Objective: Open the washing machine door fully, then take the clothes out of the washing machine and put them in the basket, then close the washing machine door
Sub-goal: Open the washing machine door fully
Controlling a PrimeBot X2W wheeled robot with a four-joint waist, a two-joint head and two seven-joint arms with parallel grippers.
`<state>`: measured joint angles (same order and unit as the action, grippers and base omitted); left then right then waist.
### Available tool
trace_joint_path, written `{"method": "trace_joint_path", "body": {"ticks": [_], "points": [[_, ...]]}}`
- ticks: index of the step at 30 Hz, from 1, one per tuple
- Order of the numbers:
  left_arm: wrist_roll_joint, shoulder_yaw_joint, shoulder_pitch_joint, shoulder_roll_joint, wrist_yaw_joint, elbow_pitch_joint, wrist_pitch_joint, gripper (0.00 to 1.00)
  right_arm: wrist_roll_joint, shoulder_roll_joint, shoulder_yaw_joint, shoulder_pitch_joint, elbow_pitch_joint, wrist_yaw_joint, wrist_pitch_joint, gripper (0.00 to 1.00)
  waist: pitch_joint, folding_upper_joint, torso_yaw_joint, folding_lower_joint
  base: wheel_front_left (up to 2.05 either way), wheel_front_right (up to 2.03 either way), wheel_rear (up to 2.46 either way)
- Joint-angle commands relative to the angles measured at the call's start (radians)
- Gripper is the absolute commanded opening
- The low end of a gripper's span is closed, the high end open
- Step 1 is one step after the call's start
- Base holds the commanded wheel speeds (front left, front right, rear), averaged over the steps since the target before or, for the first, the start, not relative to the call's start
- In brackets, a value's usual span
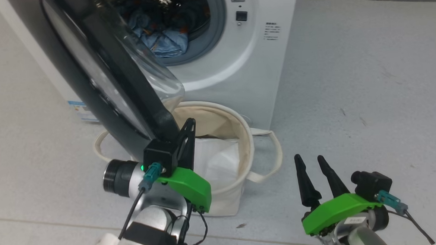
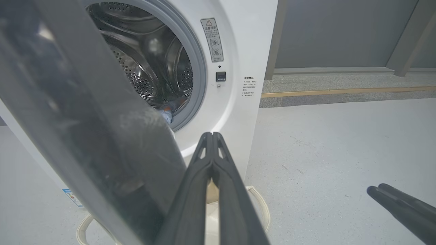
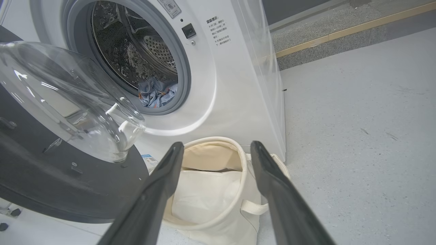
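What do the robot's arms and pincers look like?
Both the left pincer and right pincer have two long, pointy black fingers. Behind each sits a bright green shell, a black camera box and a teal plug with a black cable. The wrists are shiny silver.

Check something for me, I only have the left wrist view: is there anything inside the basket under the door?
Observer: None of the blue clothes. The right wrist view looks into the basket and a white flat packet lies at the bottom.
Operator: Where are the clothes then? I see only a scrap.
Observer: The head view shows the clothes heaped low inside the washing machine, just behind the opening.
Operator: Right end effector state?
Observer: The right end effector is open and empty, pointed toward the basket.
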<state>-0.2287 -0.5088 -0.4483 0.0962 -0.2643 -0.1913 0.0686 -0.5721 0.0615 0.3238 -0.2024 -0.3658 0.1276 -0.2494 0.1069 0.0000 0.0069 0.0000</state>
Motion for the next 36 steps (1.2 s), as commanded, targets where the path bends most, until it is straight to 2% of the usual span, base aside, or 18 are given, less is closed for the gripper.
{"method": "trace_joint_path", "body": {"ticks": [1, 8, 17, 23, 28, 36], "points": [[0.008, 0.047, -0.026, 0.01, -0.015, 0.022, -0.005, 0.0, 0.004, -0.011, 0.023, -0.04, 0.03, 0.003, -0.012, 1.0, 0.003, 0.0, 0.018, 0.0, 0.0, 0.0, 0.0], [0.001, 0.06, 0.007, 0.013, -0.049, 0.029, -0.012, 0.0, 0.008, -0.011, 0.028, -0.036, 0.023, 0.003, -0.012, 1.0, -0.004, 0.0, 0.102, 0.0, 0.0, 0.0, 0.0], [0.005, 0.04, 0.076, 0.014, -0.082, 0.098, 0.007, 0.0, 0.01, -0.011, 0.032, -0.027, 0.006, 0.003, -0.012, 1.0, -0.032, 0.0, 0.28, 0.0, 0.0, 0.0, 0.0], [-0.011, 0.069, 0.097, 0.042, -0.097, 0.094, 0.019, 0.0, -0.004, -0.011, 0.051, -0.013, -0.001, 0.003, -0.012, 1.0, -0.066, 0.0, 0.376, 0.0, 0.0, 0.0, 0.0], [-0.038, 0.132, 0.089, 0.079, -0.111, 0.064, 0.021, 0.0, -0.01, -0.011, 0.06, -0.01, -0.001, 0.003, -0.012, 1.0, -0.077, 0.0, 0.392, 0.0, 0.0, 0.0, 0.0], [-0.082, 0.236, 0.021, 0.173, -0.091, -0.035, 0.007, 0.0, 0.003, -0.011, 0.055, -0.013, -0.013, 0.003, -0.012, 1.0, -0.056, 0.0, 0.368, 0.0, 0.0, 0.0, 0.0]]}}
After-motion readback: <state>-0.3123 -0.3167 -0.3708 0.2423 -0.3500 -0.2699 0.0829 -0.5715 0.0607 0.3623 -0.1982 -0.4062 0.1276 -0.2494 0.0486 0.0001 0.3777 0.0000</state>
